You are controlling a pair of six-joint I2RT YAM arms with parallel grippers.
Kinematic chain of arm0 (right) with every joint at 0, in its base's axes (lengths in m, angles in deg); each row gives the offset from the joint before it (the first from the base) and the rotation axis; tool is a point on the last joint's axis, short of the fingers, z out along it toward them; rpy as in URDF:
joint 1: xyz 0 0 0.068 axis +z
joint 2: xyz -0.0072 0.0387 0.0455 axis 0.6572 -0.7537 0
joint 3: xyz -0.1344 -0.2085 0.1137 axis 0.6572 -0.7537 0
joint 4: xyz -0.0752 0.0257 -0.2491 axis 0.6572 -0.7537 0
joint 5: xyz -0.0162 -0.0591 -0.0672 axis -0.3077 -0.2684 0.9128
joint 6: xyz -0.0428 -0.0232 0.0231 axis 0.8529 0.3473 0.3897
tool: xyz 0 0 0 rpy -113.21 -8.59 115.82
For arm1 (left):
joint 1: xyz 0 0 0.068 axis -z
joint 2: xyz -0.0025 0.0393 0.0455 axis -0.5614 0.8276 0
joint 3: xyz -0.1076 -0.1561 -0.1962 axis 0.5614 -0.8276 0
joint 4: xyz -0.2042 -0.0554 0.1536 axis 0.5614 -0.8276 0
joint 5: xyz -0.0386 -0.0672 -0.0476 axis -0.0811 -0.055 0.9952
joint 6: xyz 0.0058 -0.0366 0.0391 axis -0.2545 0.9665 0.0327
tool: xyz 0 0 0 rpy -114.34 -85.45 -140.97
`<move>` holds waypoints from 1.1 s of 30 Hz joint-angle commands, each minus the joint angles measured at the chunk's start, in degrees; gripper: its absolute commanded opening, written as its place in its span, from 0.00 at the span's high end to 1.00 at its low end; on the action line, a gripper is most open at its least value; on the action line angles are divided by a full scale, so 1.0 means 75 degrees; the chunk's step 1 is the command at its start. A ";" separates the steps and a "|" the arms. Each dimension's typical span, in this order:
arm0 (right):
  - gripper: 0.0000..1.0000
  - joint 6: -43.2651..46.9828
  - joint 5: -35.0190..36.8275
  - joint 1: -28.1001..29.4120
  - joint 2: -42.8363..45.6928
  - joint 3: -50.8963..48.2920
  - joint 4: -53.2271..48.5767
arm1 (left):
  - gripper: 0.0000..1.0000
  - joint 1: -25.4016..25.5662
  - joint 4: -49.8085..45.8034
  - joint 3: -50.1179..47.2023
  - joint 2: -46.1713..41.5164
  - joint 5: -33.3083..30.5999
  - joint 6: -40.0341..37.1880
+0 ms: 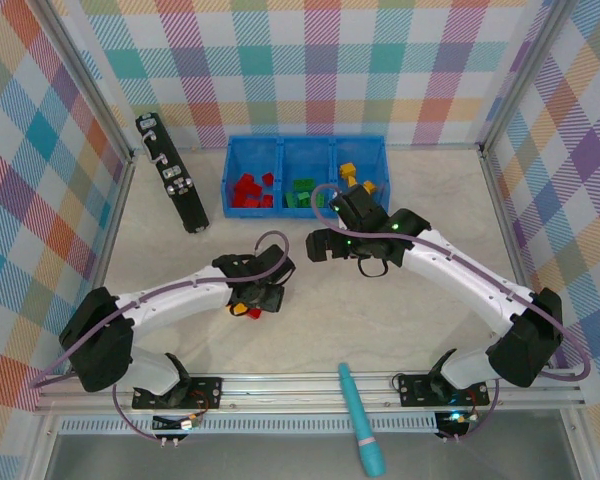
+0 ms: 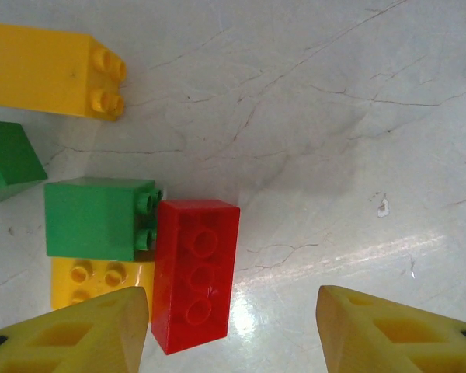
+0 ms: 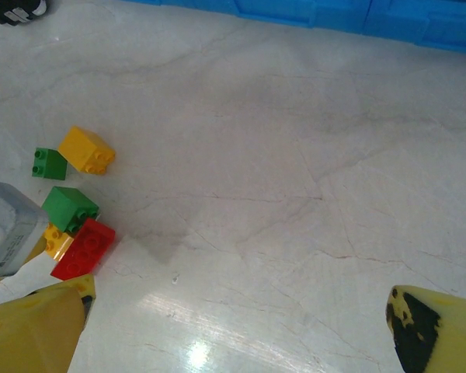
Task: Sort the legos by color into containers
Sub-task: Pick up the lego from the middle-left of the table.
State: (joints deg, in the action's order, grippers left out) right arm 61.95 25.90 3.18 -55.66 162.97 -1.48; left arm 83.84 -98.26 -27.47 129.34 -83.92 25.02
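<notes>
Pale marbled table [image 1: 380, 300], glossy, fine dark veins. Blue tray [image 1: 306, 141] at far edge, centre. Black bar [image 1: 172, 175] far left, angled. Teal tool [image 1: 360, 418] at near edge, across the rail. Loose cluster left of centre: red brick [image 2: 194, 272] touching green brick [image 2: 97, 219], yellow brick [image 2: 101, 276] just beside both. Second yellow [image 2: 58, 70] and second green [image 2: 8, 159] near, apart.

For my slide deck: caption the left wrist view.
Open left gripper over a red lego beside a green lego, yellow legos alongside, on the table.
</notes>
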 commanded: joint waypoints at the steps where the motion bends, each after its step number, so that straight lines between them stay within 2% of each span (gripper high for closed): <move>1: 0.00 -0.0175 -0.0009 -0.0032 0.0318 -0.0150 -0.0163 | 0.41 0.0083 0.0211 -0.0184 0.0215 -0.0242 0.0231; 7: 0.00 -0.0300 0.0084 -0.0032 0.0414 -0.0288 -0.0364 | 0.41 0.0091 0.0311 -0.0349 0.0396 -0.0431 0.0291; 20: 0.00 -0.0353 0.0107 -0.0032 0.0486 -0.0426 -0.0387 | 0.41 0.0089 0.0649 -0.0567 0.0895 -0.0278 0.0400; 22: 0.00 -0.0362 0.0119 -0.0032 0.0486 -0.0425 -0.0387 | 0.46 0.0095 0.0693 -0.0602 0.0989 -0.0245 0.0412; 24: 0.00 -0.0364 0.0131 -0.0032 0.0486 -0.0440 -0.0398 | 0.56 0.0093 0.0732 -0.0628 0.1111 -0.0160 0.0418; 33: 0.00 -0.0333 0.0139 -0.0032 0.0451 -0.0385 -0.0410 | 0.64 0.0096 0.0920 -0.0714 0.1615 0.0125 0.0569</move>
State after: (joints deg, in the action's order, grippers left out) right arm 60.03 26.36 3.18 -53.47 160.22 -3.36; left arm 83.93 -92.03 -31.56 139.53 -84.73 28.16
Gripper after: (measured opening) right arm 0.998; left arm 0.374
